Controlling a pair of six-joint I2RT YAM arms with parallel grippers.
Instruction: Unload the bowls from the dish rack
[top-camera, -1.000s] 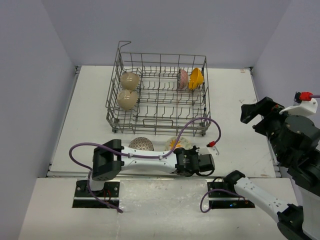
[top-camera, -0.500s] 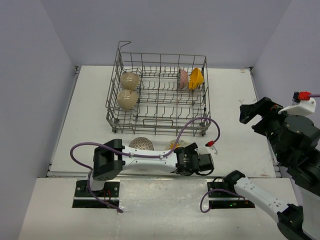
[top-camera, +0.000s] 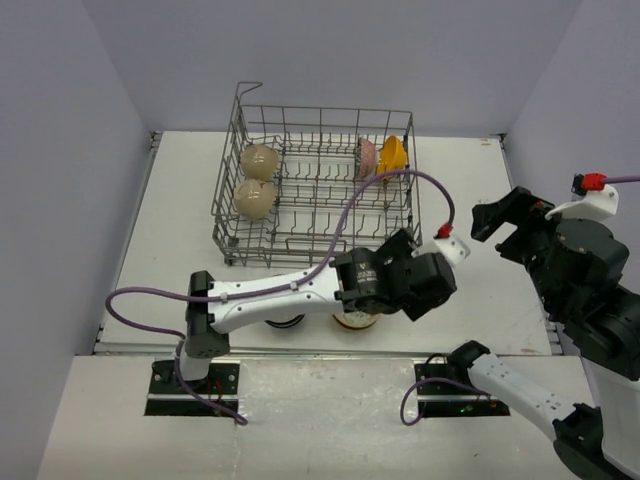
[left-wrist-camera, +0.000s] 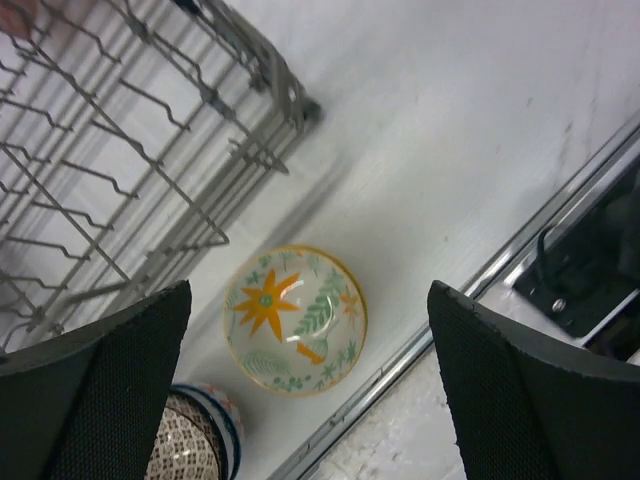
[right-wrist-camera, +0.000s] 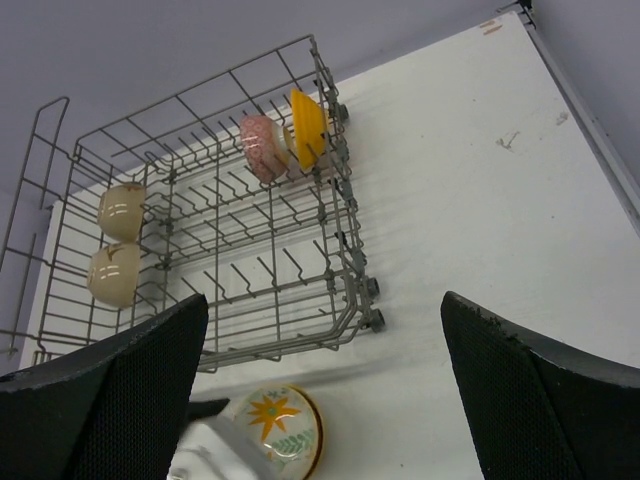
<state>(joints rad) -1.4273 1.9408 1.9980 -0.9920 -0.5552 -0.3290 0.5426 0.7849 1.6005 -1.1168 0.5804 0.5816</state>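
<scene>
The dish rack (top-camera: 320, 215) still holds four bowls, all standing on edge between the tines: two plain beige bowls (top-camera: 259, 160) (top-camera: 254, 199) one behind the other along its left side, and a pinkish bowl (top-camera: 366, 157) just beside an orange-yellow bowl (top-camera: 392, 155) at its far right corner. From above, the left arm's purple cable (top-camera: 437, 195) loops over that corner and crosses part of the orange-yellow bowl. The left gripper (left-wrist-camera: 310, 300) hangs just in front of the rack's near right corner with its jaws spread wide and nothing between them. Directly beneath it a bowl painted with an orange flower (left-wrist-camera: 295, 318) sits upright on the table (top-camera: 180, 250), clear of both fingers. From above, the wrist covers that bowl almost entirely, leaving a thin edge. A second bowl, blue-rimmed with a speckled pattern (left-wrist-camera: 195, 440), stands just left of it in front of the rack; the left finger and the frame's edge cut it off, and from above the forearm hides most of it. The right gripper (right-wrist-camera: 325, 300) is held well to the right of the rack, fully spread and empty. Its body blocks the table's right edge from above.
</scene>
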